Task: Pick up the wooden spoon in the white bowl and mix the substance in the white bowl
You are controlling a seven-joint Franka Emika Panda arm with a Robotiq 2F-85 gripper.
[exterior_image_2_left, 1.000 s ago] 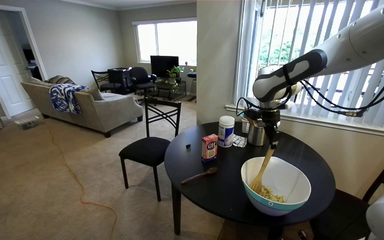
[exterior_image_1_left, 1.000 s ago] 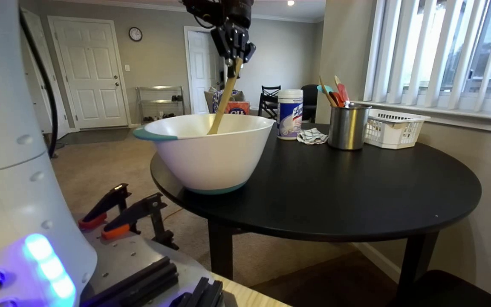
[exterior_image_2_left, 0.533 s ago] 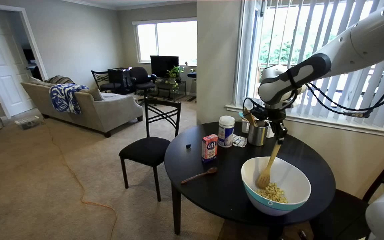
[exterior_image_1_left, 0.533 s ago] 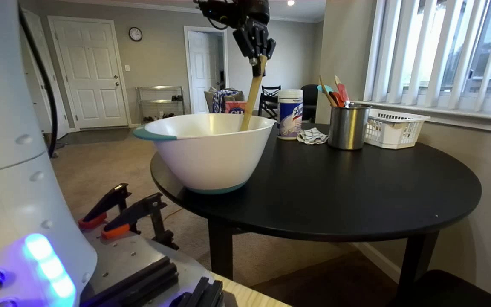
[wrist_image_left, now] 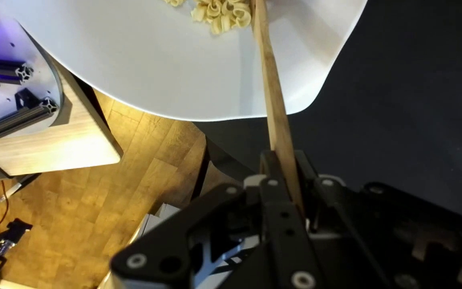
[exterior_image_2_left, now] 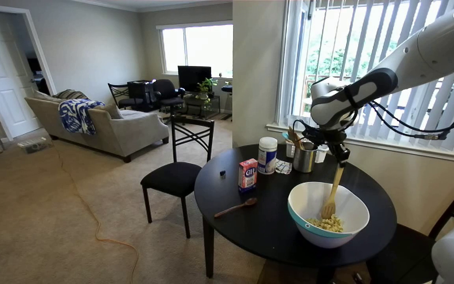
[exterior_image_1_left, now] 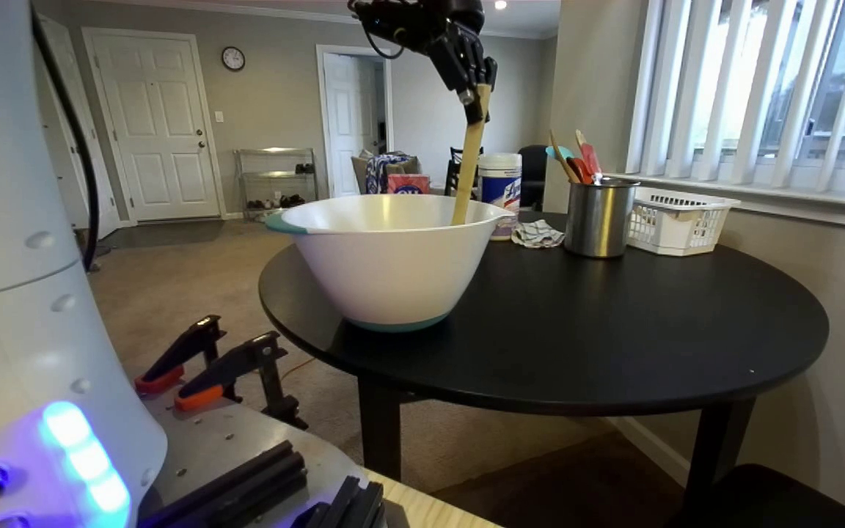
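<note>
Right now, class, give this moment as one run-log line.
hand: closed on wooden spoon | spoon head: in white bowl, at the pasta | bowl: on black table

There is one canister [exterior_image_2_left: 267,157], one cup [exterior_image_2_left: 304,161], one white bowl [exterior_image_1_left: 395,275] with one wooden spoon [exterior_image_1_left: 469,163].

Arm [exterior_image_2_left: 420,51]: seen in an exterior view, slanted down from the upper right corner; pale casing, dark collar.
Wrist [exterior_image_2_left: 325,112]: bent at the arm's lower end, turned downward.
Gripper [wrist_image_left: 285,156]: black; pointed down at a slight lean in both exterior views, jaws closed in a grip.
Fingers [wrist_image_left: 270,166]: held side by side in the wrist view.
Base [exterior_image_1_left: 48,345]: upright; lights [exterior_image_1_left: 87,462] lit blue-white.
</note>
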